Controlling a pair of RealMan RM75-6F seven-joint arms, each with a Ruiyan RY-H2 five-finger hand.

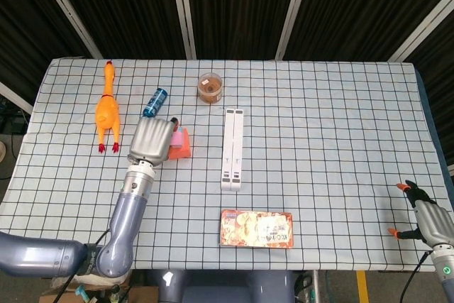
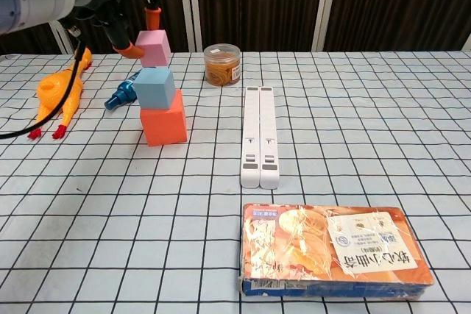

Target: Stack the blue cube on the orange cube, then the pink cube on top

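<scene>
Biggest thing we've got is the checkered surface, then the snack box near the front edge and the white double bar lying mid-surface. The rubber chicken sits far left, the blue bottle beside it, the jar toward the back.

The chest view gives us the stack cleanly: blue cube resting on the orange cube, and the pink cube held in the air above them, pinched by the left hand between orange-tipped fingers, not touching the blue one. From the head view that hand covers the blue cube completely, and we only catch slivers of pink and orange.

The right hand shows only at the head view's lower right corner, partly cut off, fingers spread, nothing in it.
</scene>
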